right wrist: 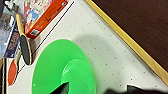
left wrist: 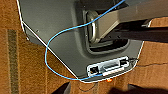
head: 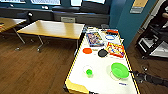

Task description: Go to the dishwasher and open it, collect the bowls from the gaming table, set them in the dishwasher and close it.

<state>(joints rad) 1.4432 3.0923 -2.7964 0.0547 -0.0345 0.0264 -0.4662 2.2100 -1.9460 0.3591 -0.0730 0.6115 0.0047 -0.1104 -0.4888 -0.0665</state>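
Note:
The gaming table (head: 100, 83) has a white top and a yellow frame, and stands right in front of me. A shallow bright green bowl (head: 120, 70) lies on it near the right edge. A small green bowl (head: 89, 72) sits further left. My right gripper (head: 132, 73) reaches in from the right, just beside the big green bowl. In the right wrist view the green bowl (right wrist: 57, 67) lies on the table top (right wrist: 112, 55) just ahead of my open right gripper (right wrist: 96, 90), untouched. My left gripper (left wrist: 97, 90) hangs open beside the robot's base, above wood floor. The dishwasher is out of view.
Also on the table are an orange paddle (head: 87, 50), a black paddle (head: 102, 53) and game boxes (head: 115, 49). Wooden tables (head: 52, 28) stand to the left on wood floor. A teal wall (head: 125, 17) and a dark cart (head: 155, 40) are on the right.

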